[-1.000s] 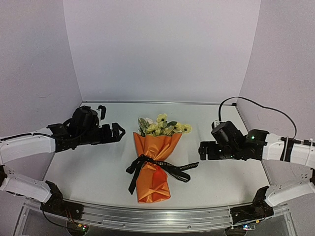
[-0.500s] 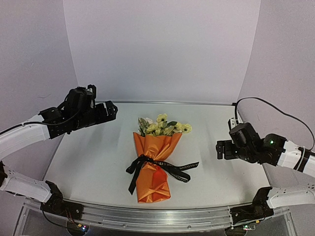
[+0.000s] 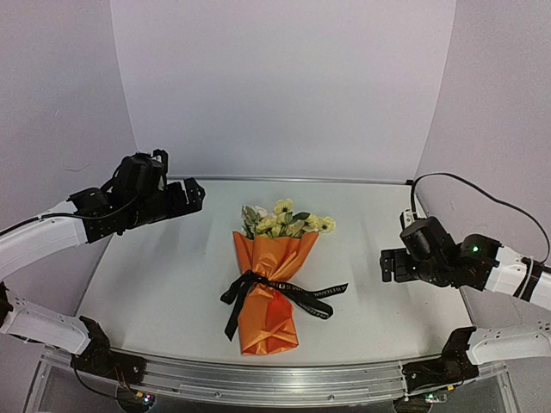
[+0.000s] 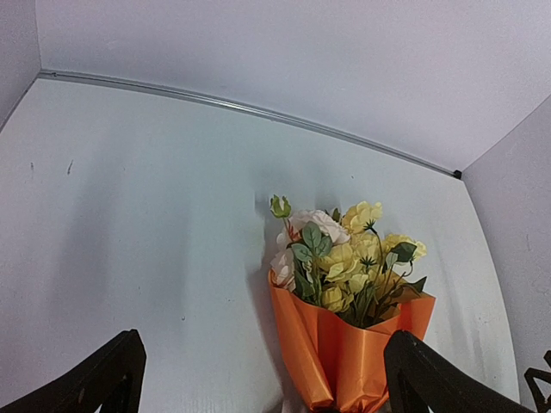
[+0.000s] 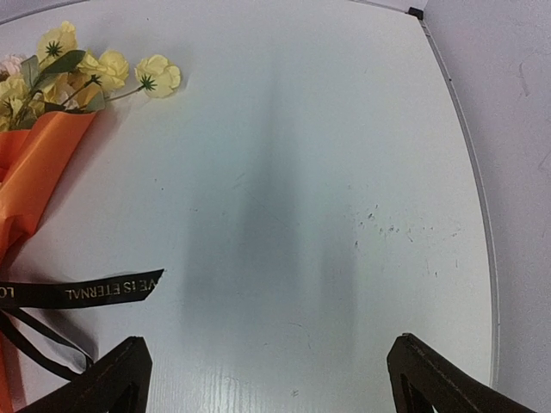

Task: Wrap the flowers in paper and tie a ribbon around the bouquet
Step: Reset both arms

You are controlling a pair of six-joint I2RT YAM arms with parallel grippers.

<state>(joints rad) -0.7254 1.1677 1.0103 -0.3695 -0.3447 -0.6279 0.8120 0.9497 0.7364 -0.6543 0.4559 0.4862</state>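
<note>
The bouquet (image 3: 269, 288) lies in the middle of the table, heads toward the back wall. Its yellow-cream flowers (image 3: 284, 220) (image 4: 344, 258) (image 5: 103, 69) stick out of the orange paper (image 3: 269, 323) (image 4: 344, 357) (image 5: 34, 172). The black ribbon (image 3: 258, 284) is tied round the paper's waist, and one lettered tail (image 5: 86, 291) trails right. My left gripper (image 3: 196, 194) (image 4: 263, 344) hovers open to the left of the flowers, holding nothing. Well to the right, my right gripper (image 3: 386, 265) (image 5: 269, 340) stands open over bare table.
White walls close the table at the back and both sides. A metal rail (image 3: 258, 379) runs along the near edge between the arm bases. A black cable (image 3: 465, 185) loops above the right arm.
Both arms have drawn back from the bouquet: the left up and toward the back left, the right farther to the right. Both grippers stay open. The bouquet has not moved.
</note>
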